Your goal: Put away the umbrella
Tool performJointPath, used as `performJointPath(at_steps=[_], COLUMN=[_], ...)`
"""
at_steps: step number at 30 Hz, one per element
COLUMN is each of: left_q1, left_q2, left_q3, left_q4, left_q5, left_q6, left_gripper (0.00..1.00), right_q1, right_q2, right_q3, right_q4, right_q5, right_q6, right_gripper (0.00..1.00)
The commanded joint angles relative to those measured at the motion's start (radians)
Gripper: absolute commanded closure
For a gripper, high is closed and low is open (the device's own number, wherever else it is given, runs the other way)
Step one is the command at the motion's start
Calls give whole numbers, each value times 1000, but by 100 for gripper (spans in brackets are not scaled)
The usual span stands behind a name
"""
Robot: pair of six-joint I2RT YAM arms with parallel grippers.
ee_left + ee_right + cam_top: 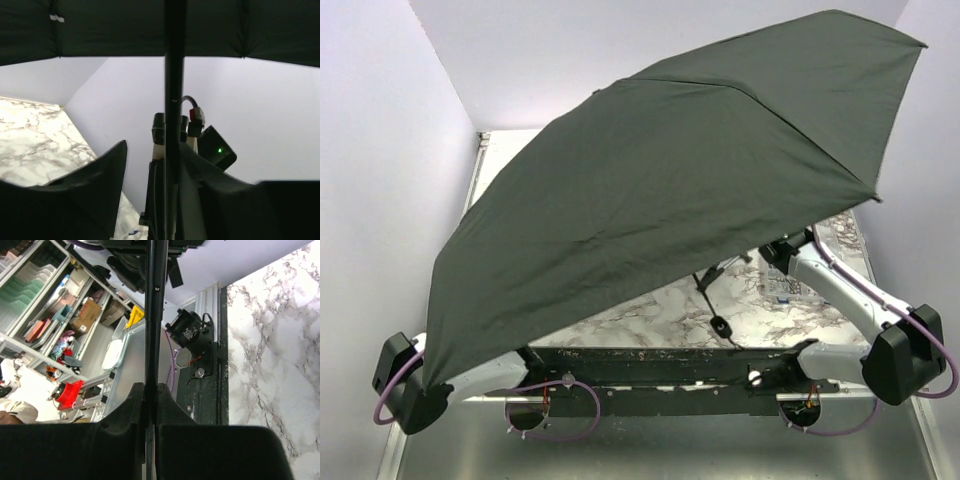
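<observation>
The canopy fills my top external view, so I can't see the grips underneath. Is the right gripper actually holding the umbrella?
Observer: Yes. In the right wrist view the right gripper is shut on the thin shaft of the umbrella.
Operator: And the left one?
Observer: The left gripper is open. The shaft runs between its fingers, with a visible gap on one side.
</observation>
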Motion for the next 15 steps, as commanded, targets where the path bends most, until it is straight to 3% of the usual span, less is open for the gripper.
performJointPath(at_steps=[1,3,5,8,11,15], left_q1=[8,8,4,-24,-59,-115], left_q2=[17,22,24,27,33,38], left_q3=[53,63,72,68,49,39], left_q4=[64,74,65,57,94,137], left_q5=[2,32,62,68,45,-10], left_q6=[19,28,25,12,18,58], left_gripper=[99,100,100,100,100,100], right_q1=[2,2,2,8,18,38], right_q2=[-43,-47,-35,8,45,75], right_q3=[16,41,100,227,298,277], right_q4=[-63,-176,-306,-426,-395,-232], right_q5=[-17,9,40,48,48,44], right_q6=[-150,-238,-338,-399,-322,-154], right_gripper=[99,94,67,44,41,45])
